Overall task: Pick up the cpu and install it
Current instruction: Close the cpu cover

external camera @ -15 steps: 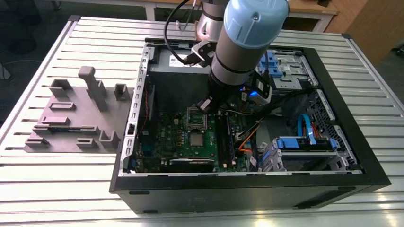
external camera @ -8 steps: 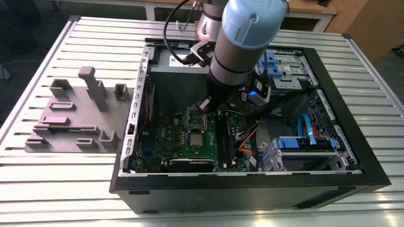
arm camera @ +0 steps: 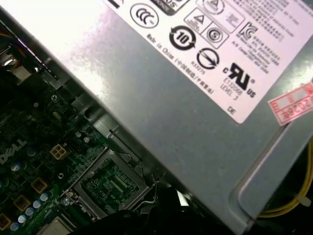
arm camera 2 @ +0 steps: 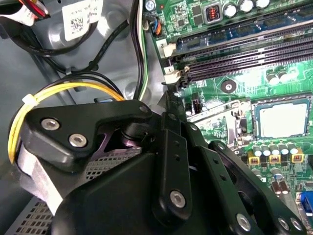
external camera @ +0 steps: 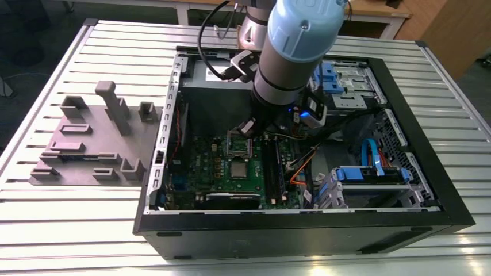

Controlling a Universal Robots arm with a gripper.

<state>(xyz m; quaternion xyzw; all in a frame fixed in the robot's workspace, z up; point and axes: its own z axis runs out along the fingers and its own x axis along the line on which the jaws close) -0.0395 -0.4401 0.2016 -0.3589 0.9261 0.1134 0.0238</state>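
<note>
one grey-and-blue robot arm (external camera: 295, 52) reaches down into the open black computer case (external camera: 307, 230) in the exterior view, its gripper (external camera: 249, 127) low over the green motherboard (external camera: 222, 167) beside the metal socket frame (external camera: 239, 146); the small flat square silver-topped cpu (external camera: 239, 169) lies on the board just below that frame, apart from the gripper; the jaws are closed; a mauve-grey plastic tray (external camera: 84, 144) sits on the slatted table (external camera: 92, 230) to the exterior view's left. in the second wrist view the cpu (arm camera 2: 283, 120) sits flat among capacitors, beyond black gripper linkages. in the first wrist view a grey power-supply box (arm camera: 195, 98) looms beside the socket frame (arm camera: 112, 183)
</note>
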